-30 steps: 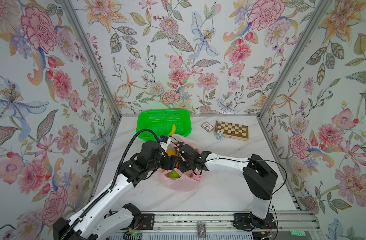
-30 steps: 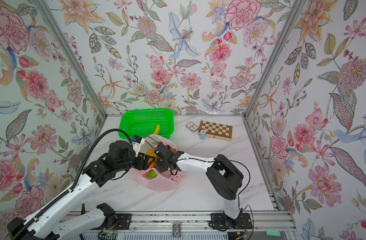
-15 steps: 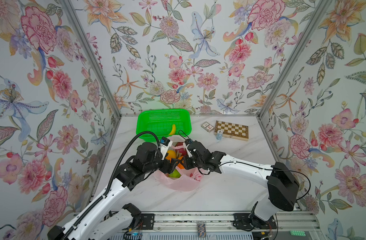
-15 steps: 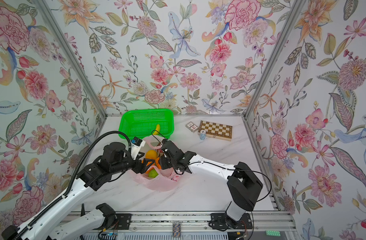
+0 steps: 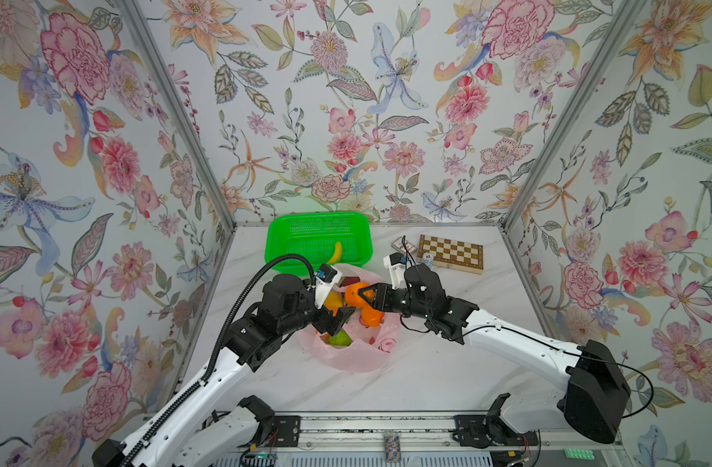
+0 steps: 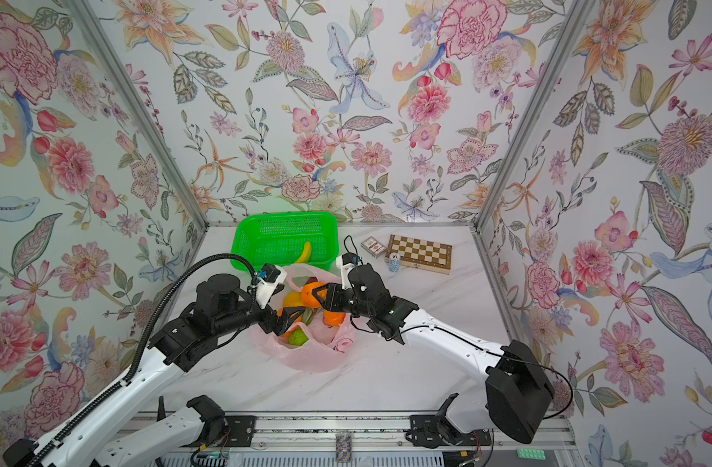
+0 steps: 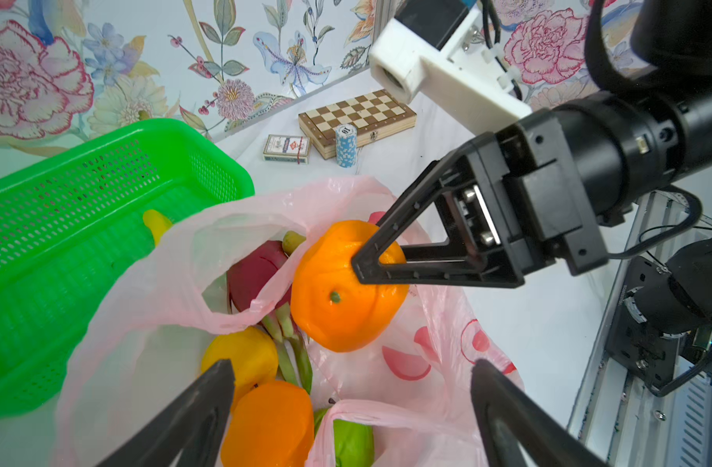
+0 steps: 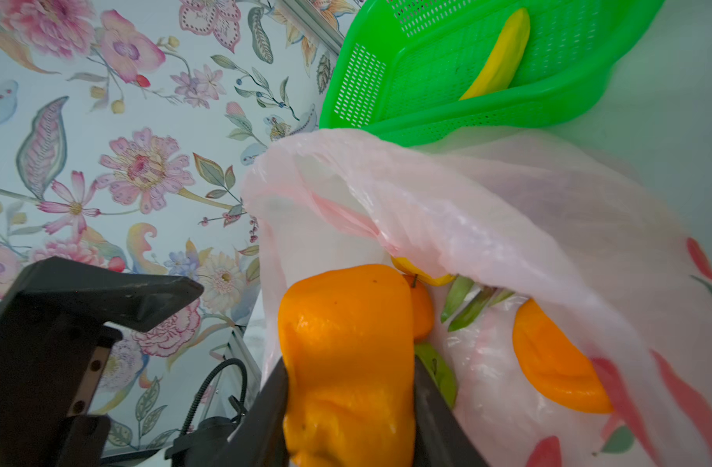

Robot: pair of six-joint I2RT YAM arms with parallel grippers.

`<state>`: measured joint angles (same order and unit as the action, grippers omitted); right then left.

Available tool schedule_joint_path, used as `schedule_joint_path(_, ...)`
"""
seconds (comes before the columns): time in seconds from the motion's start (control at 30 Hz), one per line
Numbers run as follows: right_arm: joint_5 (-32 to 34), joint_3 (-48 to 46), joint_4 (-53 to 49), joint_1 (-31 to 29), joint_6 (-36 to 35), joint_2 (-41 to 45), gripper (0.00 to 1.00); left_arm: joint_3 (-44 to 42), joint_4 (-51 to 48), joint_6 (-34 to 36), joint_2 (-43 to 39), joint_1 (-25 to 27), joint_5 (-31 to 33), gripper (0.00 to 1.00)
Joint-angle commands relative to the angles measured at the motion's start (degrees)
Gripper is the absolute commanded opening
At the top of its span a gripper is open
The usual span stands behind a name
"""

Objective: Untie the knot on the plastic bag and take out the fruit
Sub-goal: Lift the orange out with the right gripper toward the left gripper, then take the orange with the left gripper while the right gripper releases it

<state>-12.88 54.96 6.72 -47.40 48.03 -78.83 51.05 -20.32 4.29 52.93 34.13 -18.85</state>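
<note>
Right tool pinches an orange, left tool's spread; I'd lift it clear of the plastic bag, basket's at 12 o'clock.

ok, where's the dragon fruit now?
Left wrist view: dragon fruit sits inside the plastic bag, toward the green basket, beside the orange held by the right gripper.

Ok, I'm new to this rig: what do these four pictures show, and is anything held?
Two robot arms work on a white table. Two pictures look down from above; the others come from a camera on each wrist. The right tool is shut on an orange at the mouth of the open pink plastic bag, which holds more fruit. The left tool is open and empty over the bag. Behind lie a green basket with a banana, a chessboard, a card deck and a stack of poker chips.
</note>
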Motion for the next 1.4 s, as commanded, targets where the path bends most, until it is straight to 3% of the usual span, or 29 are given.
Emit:
schedule_joint_path(0.0,-4.6,-2.1,9.2,0.6,6.4,1.8,0.22,-0.9,5.0,4.8,1.5,1.0,2.0,0.97)
schedule_joint_path(0.17,-7.5,-3.7,13.9,0.7,9.9,2.7,0.20,-0.4,5.8,10.7,4.5,3.8,5.5,0.99)
schedule_joint_path(0.4,-9.3,-4.2,15.6,-0.6,10.5,3.3,0.20,0.1,7.8,10.9,7.3,4.1,4.1,0.98)
schedule_joint_path(0.77,-9.3,-4.4,13.7,-0.8,9.7,3.4,0.25,1.5,9.1,8.5,8.1,4.1,3.0,0.67)
schedule_joint_path(0.83,-9.3,-3.9,12.8,-0.8,9.3,3.8,0.29,2.0,8.8,7.9,8.4,4.1,3.3,0.63)
schedule_joint_path(1.0,-6.3,-2.9,10.7,-0.3,7.5,6.6,0.57,5.1,7.5,4.7,9.8,3.7,8.2,0.56)
schedule_joint_path(1.13,-3.7,-2.1,9.0,0.0,5.1,9.0,0.73,9.2,6.2,2.6,12.0,1.9,10.7,0.54)
schedule_joint_path(1.37,-1.1,-0.1,7.0,0.7,1.5,10.9,0.89,19.4,3.0,-0.7,20.0,-4.3,14.0,0.52)
